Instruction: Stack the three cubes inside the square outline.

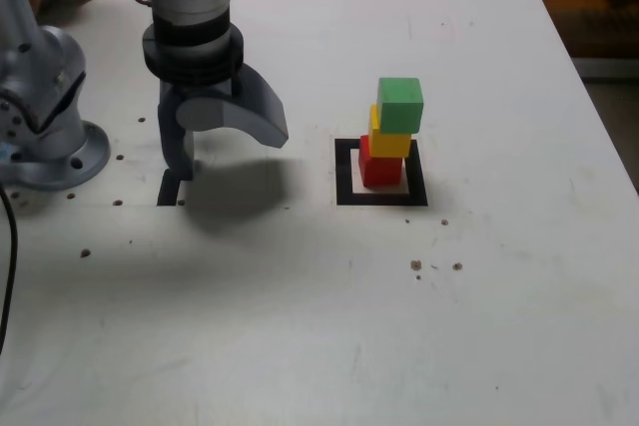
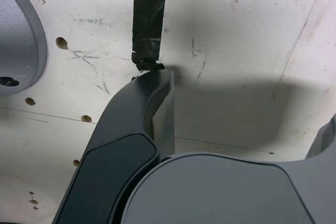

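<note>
Cubes (image 1: 390, 137) stacked inside square outline (image 1: 381, 200) — jaws (image 1: 232, 152) open, apart.

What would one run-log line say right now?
red cube in square outline | yellow cube on red | green cube on top | gripper open, empty, away from stack
</note>
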Motion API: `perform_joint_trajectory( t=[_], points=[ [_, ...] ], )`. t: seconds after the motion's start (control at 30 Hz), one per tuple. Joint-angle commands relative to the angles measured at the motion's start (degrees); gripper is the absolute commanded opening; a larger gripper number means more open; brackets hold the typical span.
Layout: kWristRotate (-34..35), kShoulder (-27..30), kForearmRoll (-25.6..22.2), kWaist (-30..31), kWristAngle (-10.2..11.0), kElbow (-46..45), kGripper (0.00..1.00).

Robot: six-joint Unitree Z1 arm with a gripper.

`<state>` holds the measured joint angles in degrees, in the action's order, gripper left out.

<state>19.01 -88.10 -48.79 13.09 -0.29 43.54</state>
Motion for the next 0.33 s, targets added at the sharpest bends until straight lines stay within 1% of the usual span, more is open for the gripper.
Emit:
perform_joint_trajectory(
  t=[0.0,0.3],
  points=[
    [0.1,0.2,-0.1,0.1,0.1,-0.2,1.00],
    [0.1,-0.6,-0.3,0.1,0.2,-0.7,1.00]
  ],
)
